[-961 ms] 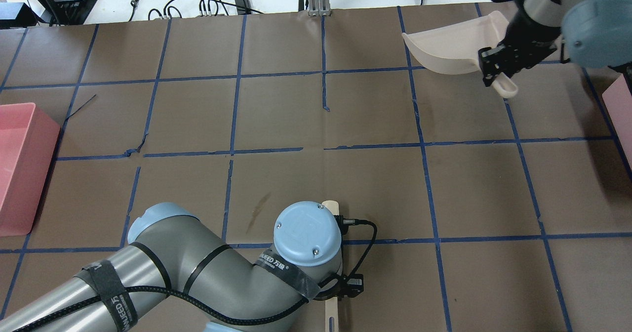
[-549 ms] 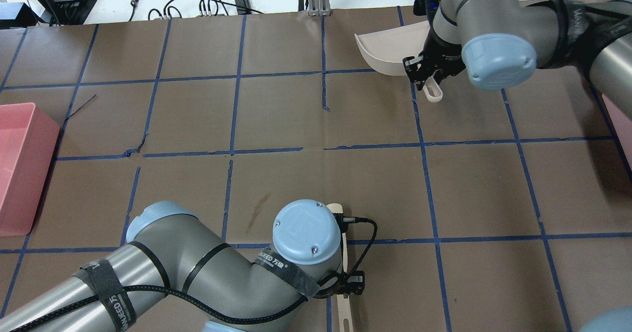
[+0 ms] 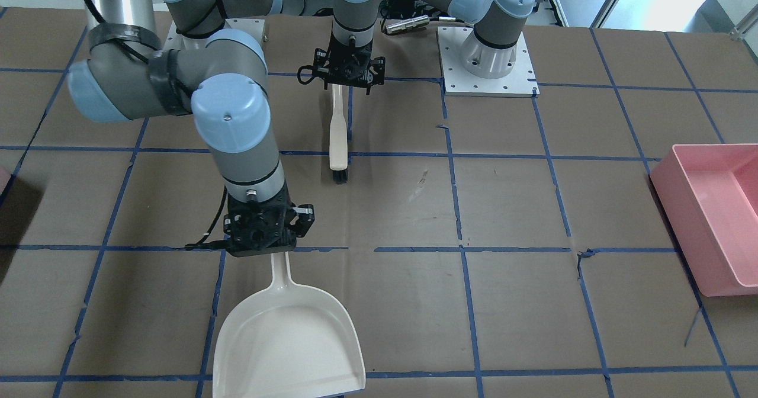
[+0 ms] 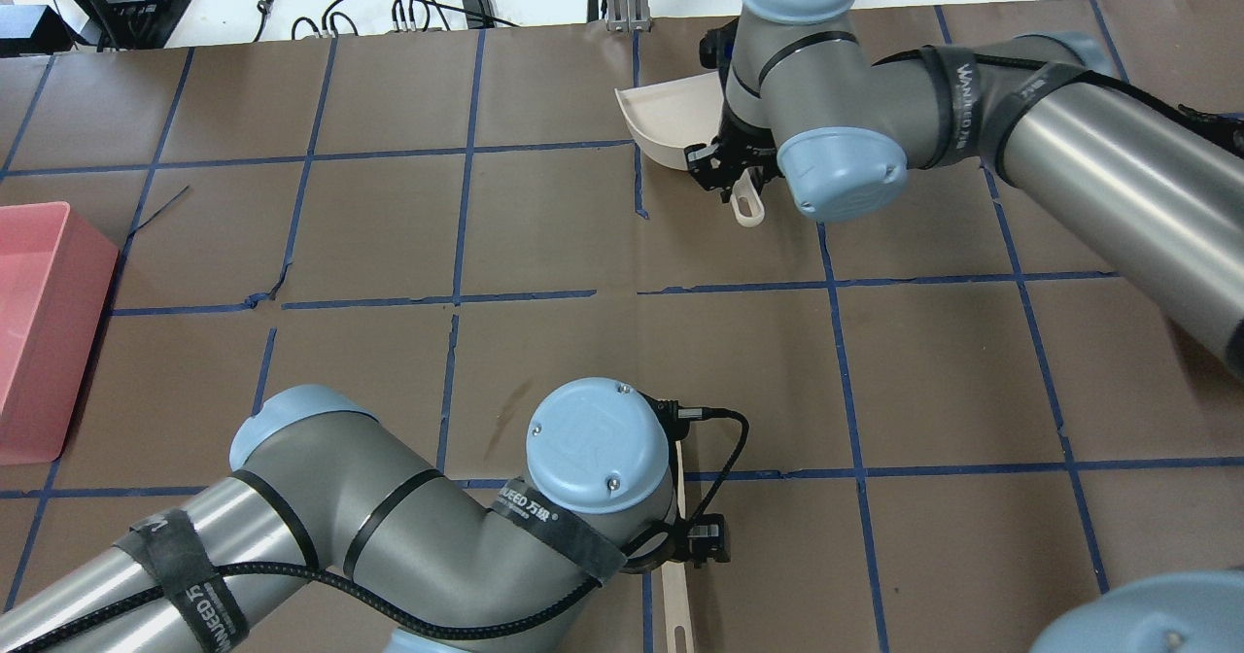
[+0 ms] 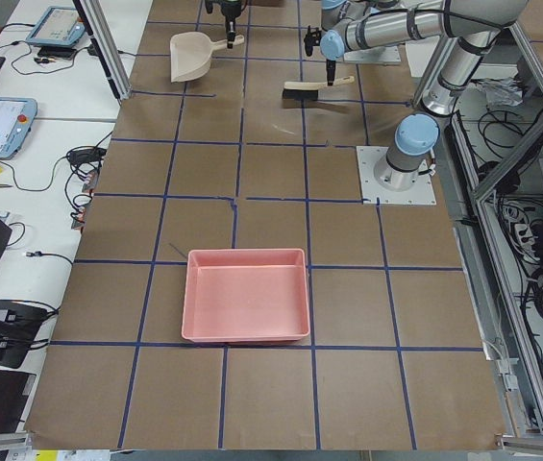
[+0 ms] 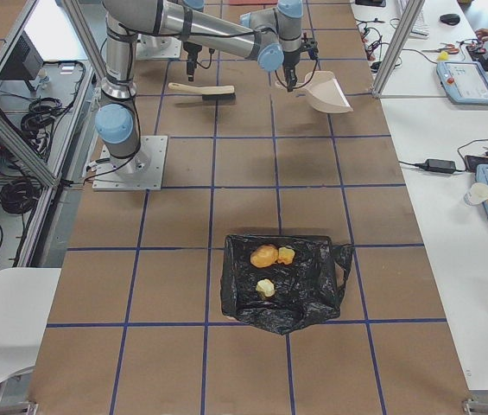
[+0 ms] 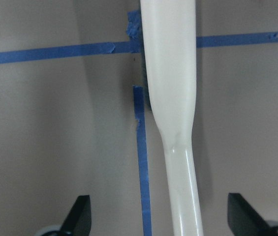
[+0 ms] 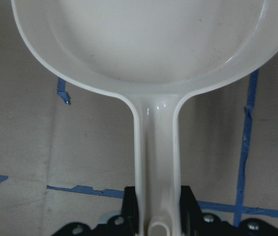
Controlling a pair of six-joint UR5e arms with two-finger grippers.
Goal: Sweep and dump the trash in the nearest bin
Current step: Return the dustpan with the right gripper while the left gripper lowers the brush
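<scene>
Clamping the dustpan by its handle, the right gripper points the pan away from the robot. The left gripper straddles the lying brush, fingers spread, gripping nothing. The trash sits on a black bag well toward the table's right end (right arm nearer), tiny and visible only in that side view.

Three golden-brown trash pieces lie on black bag.
</scene>
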